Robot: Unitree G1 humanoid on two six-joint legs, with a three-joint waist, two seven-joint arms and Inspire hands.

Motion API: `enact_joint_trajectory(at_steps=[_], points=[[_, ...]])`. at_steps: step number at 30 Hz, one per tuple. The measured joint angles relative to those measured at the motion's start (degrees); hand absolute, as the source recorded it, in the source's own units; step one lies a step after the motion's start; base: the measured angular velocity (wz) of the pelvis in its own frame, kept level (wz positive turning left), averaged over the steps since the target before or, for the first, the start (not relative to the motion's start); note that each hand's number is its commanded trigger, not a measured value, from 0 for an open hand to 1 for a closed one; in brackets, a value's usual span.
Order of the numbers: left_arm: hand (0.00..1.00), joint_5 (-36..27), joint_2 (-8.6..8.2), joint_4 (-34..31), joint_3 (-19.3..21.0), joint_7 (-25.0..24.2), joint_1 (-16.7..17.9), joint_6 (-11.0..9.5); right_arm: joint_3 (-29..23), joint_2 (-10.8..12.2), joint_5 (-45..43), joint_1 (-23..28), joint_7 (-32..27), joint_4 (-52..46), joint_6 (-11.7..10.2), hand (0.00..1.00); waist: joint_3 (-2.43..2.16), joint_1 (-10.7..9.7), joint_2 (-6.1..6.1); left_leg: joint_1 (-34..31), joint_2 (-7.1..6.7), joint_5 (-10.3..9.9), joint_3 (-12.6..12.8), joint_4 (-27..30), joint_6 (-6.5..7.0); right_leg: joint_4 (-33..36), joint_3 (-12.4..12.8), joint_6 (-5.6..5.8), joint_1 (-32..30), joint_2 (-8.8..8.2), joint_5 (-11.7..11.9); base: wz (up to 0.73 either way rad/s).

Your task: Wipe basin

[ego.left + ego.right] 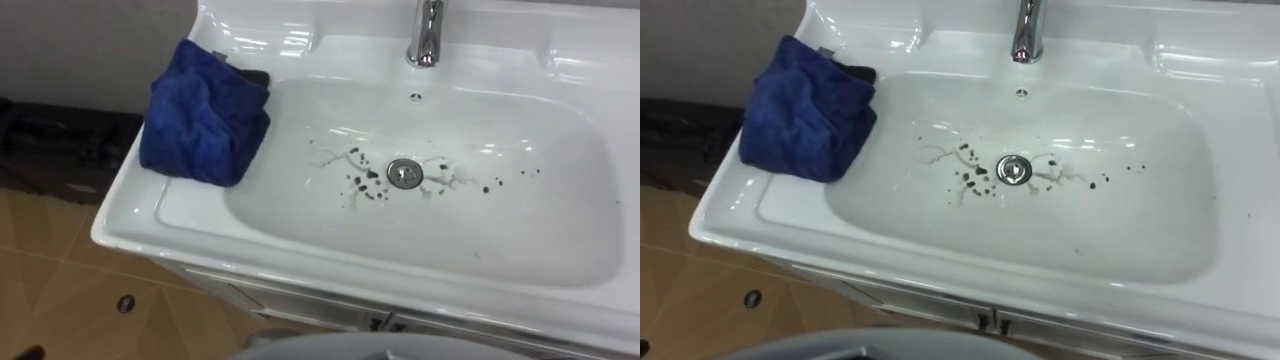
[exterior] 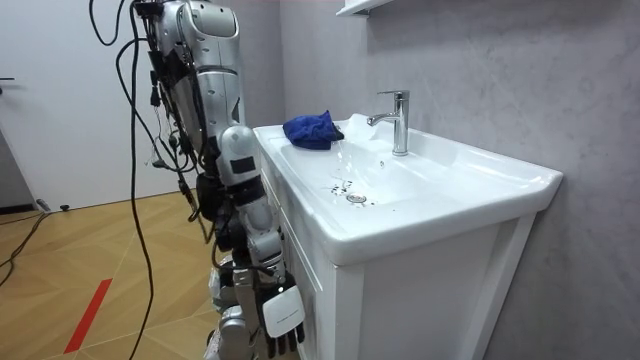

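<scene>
The robot is seen in the room view standing close against the front of the white cabinet [image 2: 420, 300] that carries the basin [image 1: 330, 275]; its right robot hand [image 2: 284, 318] hangs low beside the cabinet front, well below the rim, and whether it is apart or together cannot be told. From the head camera the near rim of the basin is met first, glossy and white, with tan floor tiles [image 1: 60, 290] seen past its left corner. Beyond the rim the wide, shallow bowl is laid out; a round metal drain [image 1: 404, 174] is set near its middle, and dark specks [image 1: 362, 184] are scattered around it, thickest just left of the drain and thinner to its right, with thin wet streaks among them. A blue cloth [image 1: 205, 115] is bunched on the basin's left ledge, its right edge hanging just over the lip of the bowl; it is held by nothing. A small overflow hole [image 1: 415, 97] is seen in the far wall of the bowl; behind it a chrome tap [image 1: 427, 32] is mounted upright on the back ledge, in line with the drain.
</scene>
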Motion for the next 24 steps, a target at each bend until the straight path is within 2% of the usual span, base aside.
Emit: enact_joint_trajectory(at_steps=[3,7,10,13,18,22,23,24], points=[[0.00,2.16,0.39,-7.09,0.07,4.04,-0.51,-1.86,-0.17,0.08,0.22,1.00,-0.37,-0.93,-0.84,0.00,-0.07,0.16,0.19,0.01,-0.01,0.00,-0.15,-0.33,0.00,0.08,0.17,-0.02,-0.26,-0.01,-0.04,-0.02],[0.00,8.46,3.13,-12.47,0.60,7.68,-3.19,-3.23,-0.14,0.15,0.20,0.94,-0.07,-1.00,-0.91,0.00,-0.10,-0.52,0.29,0.05,-0.02,0.00,0.02,-0.28,0.01,0.02,0.18,-0.03,-0.28,0.01,-0.04,0.00],[0.00,13.77,4.41,-18.61,0.57,9.59,-3.29,-3.63,-0.15,0.11,0.50,1.53,0.26,-1.03,-1.29,0.00,-0.09,-1.06,0.31,0.06,-0.01,0.00,-0.01,-0.25,0.01,0.04,0.33,-0.02,-0.38,0.02,-0.03,-0.01],[0.00,19.85,4.46,-22.99,0.60,10.63,-3.59,-4.13,-0.28,0.17,0.75,1.52,0.45,-0.97,-1.36,0.00,-0.10,-1.45,0.54,0.14,-0.02,0.01,0.08,-0.22,0.02,0.02,1.02,-0.02,-0.53,0.01,-0.03,-0.06],[0.00,24.48,4.46,-27.38,0.64,11.30,-4.11,-4.32,-0.19,0.06,1.11,1.72,0.42,-0.89,-1.84,0.00,-0.04,-2.29,0.95,0.98,0.01,0.01,0.97,-0.33,0.03,0.02,1.90,-0.02,-0.34,0.05,-0.03,-0.11],[0.00,31.92,4.49,-30.73,0.31,11.36,-4.79,-4.79,-0.07,0.12,2.65,1.75,0.53,-0.49,-1.92,0.00,0.07,-3.34,0.89,1.21,0.01,0.01,1.20,-0.34,0.03,0.10,2.81,-0.02,-0.37,0.06,-0.02,-0.06],[0.00,32.68,4.49,-30.89,0.29,11.35,-4.79,-4.80,-0.07,0.12,2.70,1.72,0.65,-0.44,-1.95,0.00,0.12,-3.56,0.90,1.40,0.02,0.01,1.24,-0.37,0.03,0.10,2.95,-0.02,-0.26,0.08,-0.02,-0.07],[0.00,33.86,4.49,-30.96,0.29,11.34,-4.83,-4.80,-0.09,0.12,2.74,1.64,1.09,-0.34,-2.01,0.00,0.58,-3.99,0.79,1.95,0.06,0.00,1.31,-0.53,0.05,0.07,3.11,-0.03,0.22,0.13,-0.02,-0.05]])
